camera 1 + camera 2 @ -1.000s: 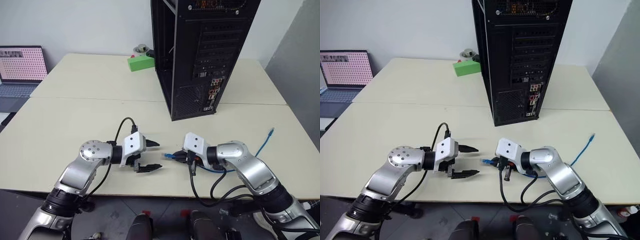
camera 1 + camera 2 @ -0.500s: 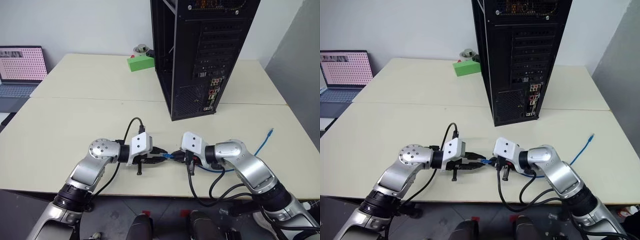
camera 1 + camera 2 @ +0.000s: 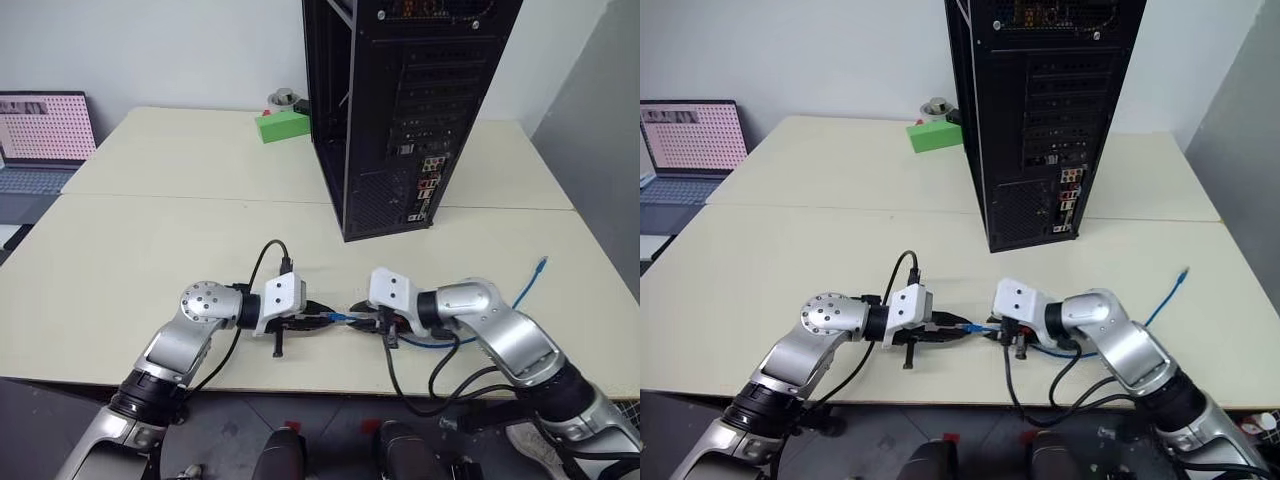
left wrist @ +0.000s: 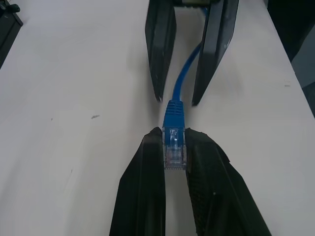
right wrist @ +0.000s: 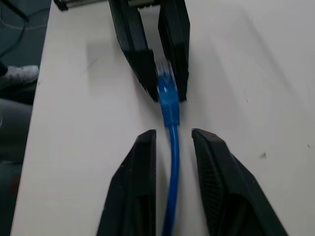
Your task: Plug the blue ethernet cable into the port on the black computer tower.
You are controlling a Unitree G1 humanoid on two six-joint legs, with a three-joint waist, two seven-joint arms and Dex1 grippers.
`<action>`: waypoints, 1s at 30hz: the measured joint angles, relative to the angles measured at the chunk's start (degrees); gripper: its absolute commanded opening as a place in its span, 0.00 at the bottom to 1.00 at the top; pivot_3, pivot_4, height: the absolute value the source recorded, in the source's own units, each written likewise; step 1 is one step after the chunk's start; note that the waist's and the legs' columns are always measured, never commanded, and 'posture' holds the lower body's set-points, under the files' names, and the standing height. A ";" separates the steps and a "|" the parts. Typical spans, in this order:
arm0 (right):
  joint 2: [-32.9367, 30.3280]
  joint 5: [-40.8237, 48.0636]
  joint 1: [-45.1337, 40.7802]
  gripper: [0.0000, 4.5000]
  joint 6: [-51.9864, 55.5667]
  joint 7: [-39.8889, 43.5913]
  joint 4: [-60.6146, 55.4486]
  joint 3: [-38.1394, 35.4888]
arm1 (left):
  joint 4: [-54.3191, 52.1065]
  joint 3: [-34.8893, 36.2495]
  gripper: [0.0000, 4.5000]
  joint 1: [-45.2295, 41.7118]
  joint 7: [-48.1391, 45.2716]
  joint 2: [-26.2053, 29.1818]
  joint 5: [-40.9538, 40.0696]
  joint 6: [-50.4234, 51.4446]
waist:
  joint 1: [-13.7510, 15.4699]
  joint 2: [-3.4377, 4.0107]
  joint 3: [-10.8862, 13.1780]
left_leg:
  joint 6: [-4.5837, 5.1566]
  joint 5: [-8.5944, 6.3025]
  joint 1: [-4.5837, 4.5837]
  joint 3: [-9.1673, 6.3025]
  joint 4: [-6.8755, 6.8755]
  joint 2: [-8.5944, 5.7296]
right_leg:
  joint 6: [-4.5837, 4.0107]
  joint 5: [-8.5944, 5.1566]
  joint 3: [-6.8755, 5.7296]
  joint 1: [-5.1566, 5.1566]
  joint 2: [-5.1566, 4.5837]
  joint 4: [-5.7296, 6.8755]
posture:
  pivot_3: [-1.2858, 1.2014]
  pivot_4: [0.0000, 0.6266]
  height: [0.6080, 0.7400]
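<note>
Tables (image 3: 180,230) in pale cream fill the room's middle, two of them pushed together. At the far side stands the black computer tower (image 3: 400,100), upright, its rear panel facing the robot, with slot covers above and a cluster of small coloured connectors low on the right of that panel. The port itself is too small for me to pick out among them. A green block (image 3: 280,126) sits just beside the tower's left edge, with a small round grey object (image 3: 284,98) behind it. A laptop (image 3: 40,140) with a lit screen stands off the table's far left corner.

Near the front edge the two arms meet tip to tip. The left gripper (image 4: 174,152) is clenched on the plug (image 4: 173,147) of the blue ethernet cable (image 5: 171,147), the pale clear plug pinched between its two black fingers. The right gripper (image 5: 172,135) has its fingers spread a little, standing either side of the cord without pressing it. From there the cable runs under the right arm and out across the table to the right, its other plug (image 3: 541,264) lying free, well apart from the tower.
</note>
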 measured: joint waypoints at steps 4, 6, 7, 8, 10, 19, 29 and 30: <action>-3.35 5.83 4.50 0.60 1.81 2.33 -2.36 -6.29 | 2.58 -0.14 0.07 2.39 3.55 -2.25 3.81 -11.26 | 0.05 0.00 0.00 | 0.00 0.00 -0.01 0.00 0.00 0.00 | 0.01 0.02 0.01 0.02 -0.01 -0.04 | 0.52 0.24 1.00; -3.04 9.73 6.57 0.60 4.61 2.09 -3.04 -9.67 | 3.85 -0.28 0.07 3.11 5.98 -3.58 5.74 -18.78 | 0.03 0.00 0.00 | 0.00 0.00 0.00 0.00 0.00 0.00 | 0.02 0.03 0.02 0.02 -0.01 -0.01 | 0.52 0.24 1.00; -2.58 11.16 7.17 0.60 5.72 1.99 -3.51 -10.89 | 4.46 -0.35 0.07 3.36 6.78 -3.78 6.44 -21.58 | -0.06 0.00 0.00 | 0.00 0.00 0.01 0.00 0.01 0.00 | 0.02 0.03 0.03 0.02 0.00 0.01 | 0.52 0.24 1.00; -1.52 13.25 7.74 0.60 7.43 1.40 -4.09 -12.25 | 5.59 -0.38 0.07 3.56 8.00 -3.81 7.68 -25.86 | -0.20 0.00 0.00 | 0.00 0.00 0.04 0.00 0.00 0.01 | 0.02 0.03 0.03 0.02 0.01 0.02 | 0.52 0.24 1.00; 0.69 16.42 8.17 0.60 10.25 -0.34 -4.79 -14.13 | 7.79 -0.38 0.07 3.60 10.51 -3.88 10.19 -34.79 | -0.21 0.01 -0.01 | 0.00 0.00 0.06 0.00 0.00 0.02 | 0.01 0.03 0.03 0.02 0.01 0.06 | 0.52 0.24 1.00; 5.99 25.72 8.17 0.60 18.61 -6.76 -5.70 -17.33 | 16.54 1.56 0.07 0.70 24.88 -3.84 23.10 -64.63 | 0.06 0.01 -0.01 | 0.00 0.00 0.00 0.00 0.01 -0.02 | 0.08 0.06 0.01 0.05 -0.02 -0.01 | 0.52 0.24 1.00; 7.86 28.95 6.30 0.60 20.49 -9.34 -5.48 -16.58 | 18.13 3.47 0.07 -2.29 35.04 -3.71 30.76 -67.91 | -0.05 0.01 -0.01 | 0.00 0.00 0.02 0.00 0.00 -0.02 | 0.11 0.07 0.01 0.05 -0.02 0.01 | 0.52 0.24 1.00; 7.99 29.00 6.16 0.60 20.49 -9.44 -5.37 -16.45 | 18.14 3.44 0.07 -2.29 35.69 -3.66 31.10 -67.91 | -0.05 0.01 -0.01 | 0.00 0.00 0.02 0.00 0.01 -0.02 | 0.11 0.08 0.01 0.05 -0.02 0.01 | 0.52 0.24 1.00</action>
